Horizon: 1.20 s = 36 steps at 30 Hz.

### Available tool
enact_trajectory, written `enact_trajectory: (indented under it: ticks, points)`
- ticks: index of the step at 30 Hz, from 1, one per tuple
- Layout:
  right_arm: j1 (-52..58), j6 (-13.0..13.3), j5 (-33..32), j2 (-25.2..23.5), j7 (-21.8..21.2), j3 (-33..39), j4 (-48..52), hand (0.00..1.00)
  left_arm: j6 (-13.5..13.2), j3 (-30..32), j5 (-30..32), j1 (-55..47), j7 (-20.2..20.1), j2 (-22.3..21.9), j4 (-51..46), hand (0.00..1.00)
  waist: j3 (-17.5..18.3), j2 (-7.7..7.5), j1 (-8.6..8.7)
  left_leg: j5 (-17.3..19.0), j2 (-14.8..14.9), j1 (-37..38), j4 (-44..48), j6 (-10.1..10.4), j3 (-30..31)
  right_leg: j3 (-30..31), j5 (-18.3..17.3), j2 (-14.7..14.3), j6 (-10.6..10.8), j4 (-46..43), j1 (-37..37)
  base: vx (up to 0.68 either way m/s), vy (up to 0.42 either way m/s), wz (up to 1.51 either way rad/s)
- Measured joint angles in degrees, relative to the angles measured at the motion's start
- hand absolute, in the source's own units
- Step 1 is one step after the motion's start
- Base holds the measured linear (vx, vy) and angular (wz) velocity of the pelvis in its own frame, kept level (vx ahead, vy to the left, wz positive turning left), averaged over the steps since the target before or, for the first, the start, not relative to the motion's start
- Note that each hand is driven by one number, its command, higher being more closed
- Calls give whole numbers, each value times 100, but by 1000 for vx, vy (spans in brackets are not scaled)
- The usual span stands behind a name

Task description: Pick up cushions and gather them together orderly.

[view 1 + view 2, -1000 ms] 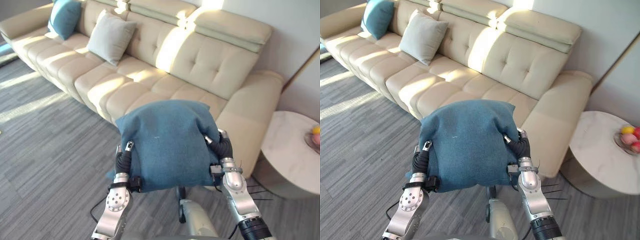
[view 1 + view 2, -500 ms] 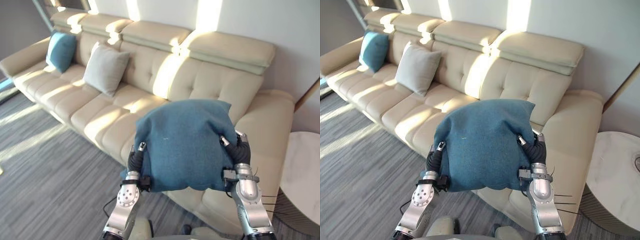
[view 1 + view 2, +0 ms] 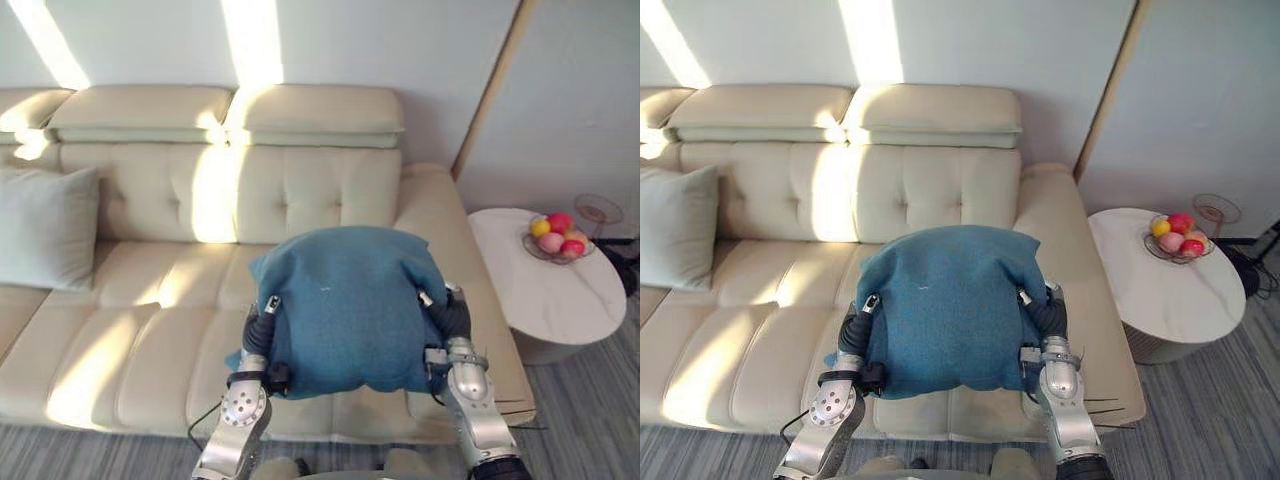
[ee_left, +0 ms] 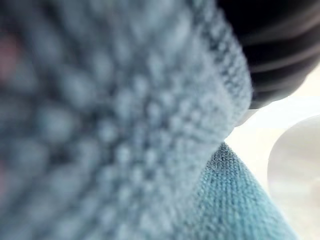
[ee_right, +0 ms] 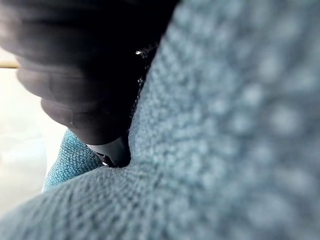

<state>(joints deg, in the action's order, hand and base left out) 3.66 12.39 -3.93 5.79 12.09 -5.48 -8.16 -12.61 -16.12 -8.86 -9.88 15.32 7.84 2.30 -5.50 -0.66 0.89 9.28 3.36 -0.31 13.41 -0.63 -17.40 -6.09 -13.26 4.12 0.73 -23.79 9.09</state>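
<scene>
- since the blue cushion (image 3: 340, 305) is wide and soft, i carry it pressed between my left hand (image 3: 260, 322) and right hand (image 3: 453, 317), one at each side edge; both stay in view, their fingers clamped closed on the fabric.
- it hangs over the sofa's (image 3: 300, 195) bare right-end seat.
- the grey cushion (image 3: 45, 228) leans far to the left, with open seats between; i judge the right-end seat the place to gather.

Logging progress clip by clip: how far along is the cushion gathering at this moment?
Done: the blue cushion is picked up. In hand: it is carried between the left hand and right hand, in front of the sofa. Left: set it down on the sofa's right-end seat; the grey cushion leans against the backrest further left; the two are apart.
</scene>
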Motion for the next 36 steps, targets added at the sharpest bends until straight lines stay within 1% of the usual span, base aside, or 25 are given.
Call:
enact_trajectory:
  ticks: [1,2,4,5,6,7,8,10,11,12,13,15,18,22,24,26,27,28,29,30,31,32,33,34,36]
  points:
    - [0,4,0,31,-1,1,6,100,5,0,18,15,-4,6,20,100,15,-95,21,14,-129,-2,77,2,73,-9,345,-14,-182,226,-9,208,-10,32]
    - [50,2,0,149,-1,3,12,100,36,-11,67,3,-13,-100,48,100,22,36,101,33,-83,-38,223,23,323,-119,399,-20,-199,412,-224,180,-34,31]
    - [78,-3,0,193,-1,3,17,100,36,-9,79,18,-20,-110,48,100,-6,111,125,107,42,-161,632,145,462,-209,483,-105,-213,743,-491,123,-45,20]
    - [79,-4,0,187,-2,2,19,100,37,0,80,16,-21,-115,52,100,-12,113,76,115,142,-275,1026,159,464,-180,573,-170,-242,970,-676,132,-52,-17]
    - [76,-2,-3,199,0,4,38,100,36,13,81,20,-24,-139,51,100,-13,94,-43,117,244,-480,1501,207,487,-94,677,-202,-274,1221,-856,115,-30,-36]
    - [74,1,-3,202,1,7,53,100,35,17,83,19,-26,-155,51,100,-11,92,-78,167,275,-515,1595,230,492,-51,701,-203,-274,1275,-886,80,5,-44]
    - [61,14,-3,202,1,21,79,100,31,35,84,27,-30,-196,50,100,6,96,-155,184,366,-518,1555,201,501,25,730,-201,-280,1320,-884,51,53,-41]
    - [47,15,-4,192,1,33,80,100,32,65,97,38,-35,-239,51,100,7,105,-152,190,495,-487,1042,190,717,143,753,-178,-243,1344,-870,47,101,-32]
    - [46,13,-4,193,2,46,80,100,32,67,107,38,-36,-255,51,100,17,129,-145,64,505,-398,532,287,931,203,791,-184,-182,1385,-865,37,184,-32]
    - [37,12,-2,201,2,60,85,100,32,61,112,37,-35,-276,51,100,40,230,-147,-279,588,-221,-20,521,1190,306,838,-265,-84,1482,-873,37,212,-37]
    - [36,8,0,186,2,63,84,100,33,62,112,35,-31,-275,58,100,49,243,-158,-235,576,-147,-134,623,1243,360,872,-276,-26,1549,-891,43,248,-41]
    - [45,1,7,92,2,66,92,100,35,61,111,23,-25,-195,72,100,66,127,-145,-358,332,58,-489,517,1080,530,1072,-69,206,1896,-1019,31,239,-26]
    - [39,1,41,90,8,65,92,100,34,50,111,23,-18,-191,70,100,92,166,-152,-431,91,250,-721,408,931,655,1213,161,383,2205,-1192,4,184,-14]
    - [-230,-35,362,75,41,-30,82,100,28,50,111,46,94,-9,73,100,91,178,-183,-506,-51,75,-845,296,773,817,1460,282,404,2452,-989,-42,101,-18]
    - [-562,-39,464,82,163,-85,35,100,26,59,113,344,225,46,170,100,-57,166,-189,-536,-53,-254,-742,280,739,885,1615,280,369,2506,-701,-111,18,-18]
    - [-1378,-39,634,91,455,-119,-177,100,26,87,125,1208,521,166,469,100,-488,168,-178,-536,-21,-962,-348,279,738,930,1855,253,369,2495,-156,-210,12,-8]
    - [-1631,-42,664,97,544,-127,-270,100,26,98,152,1441,629,242,515,100,-576,168,-163,-534,-8,-1185,-263,277,736,929,1910,244,381,2495,27,-249,8,-8]
    - [-2147,-42,681,139,677,-125,-446,100,26,175,207,1911,737,341,589,100,-932,176,-158,-543,31,-1404,-169,264,725,932,2005,230,369,2490,200,-266,-3,-7]
    - [-2876,-64,705,207,848,-124,-742,100,28,312,311,2556,902,461,731,100,-1212,182,-179,-585,60,-1863,45,224,727,953,2111,204,391,2386,604,-340,-6,-6]
    - [-3175,-110,758,210,964,-123,-849,100,31,353,349,2809,1023,532,765,100,-1225,179,-185,-604,75,-2128,121,230,735,952,2153,190,398,2355,850,-265,-6,3]
    - [-3620,-197,837,232,1129,-113,-930,100,33,403,408,3253,1163,656,828,100,-1388,185,-184,-696,70,-2331,165,230,771,931,2241,191,412,2357,1029,-201,-12,16]
    - [-4201,-246,935,278,1338,-106,-1092,100,54,499,479,3827,1342,783,972,100,-1712,183,-190,-836,65,-2384,132,209,808,909,2307,202,416,2359,1065,-153,-24,22]
    - [-4746,-343,1016,318,1546,-77,-1185,100,91,561,509,4436,1515,947,1156,100,-1904,192,-253,-922,68,-2499,124,198,836,900,2351,198,413,2352,1179,-158,-29,18]
    - [-4997,-386,1078,331,1625,-34,-1193,100,100,556,513,4762,1583,1042,1272,100,-1921,190,-304,-965,68,-2610,109,208,866,877,2371,196,417,2341,1289,-143,-38,15]
    - [-6026,-396,1233,377,1949,139,-1562,100,103,548,536,5991,1827,1395,1868,100,-1922,190,-337,-1174,58,-2958,-7,203,963,770,2475,203,390,2359,1622,-91,-40,26]
